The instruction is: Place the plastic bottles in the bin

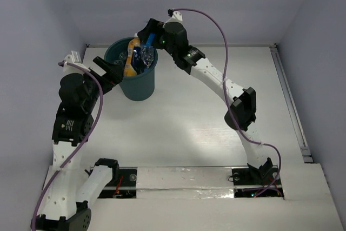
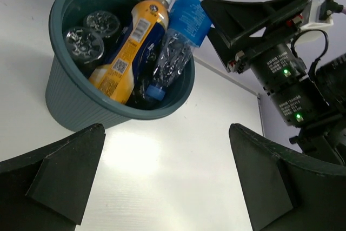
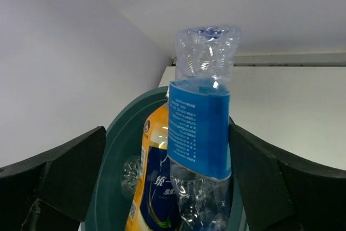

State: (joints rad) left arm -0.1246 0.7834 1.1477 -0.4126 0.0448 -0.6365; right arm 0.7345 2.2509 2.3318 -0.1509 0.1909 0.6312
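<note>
White-shelled left arm (image 1: 65,155) and right arm (image 1: 216,77) with black joints — purple cables (image 1: 225,52), green lights (image 2: 285,71), matte black wedge fingers (image 2: 65,171).

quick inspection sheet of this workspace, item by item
surface: white table, glare patch mid-way
job's things: teal bin holds orange bottle, blue-label bottle standing cap-down above the rim, clear bottles; none seen outside
clutter: nothing seen
grippers: left gripper open, empty, near the bin; right gripper open, fingers either side of blue-label bottle
cables: purple cable on each arm
surroundings: plain walls
</note>
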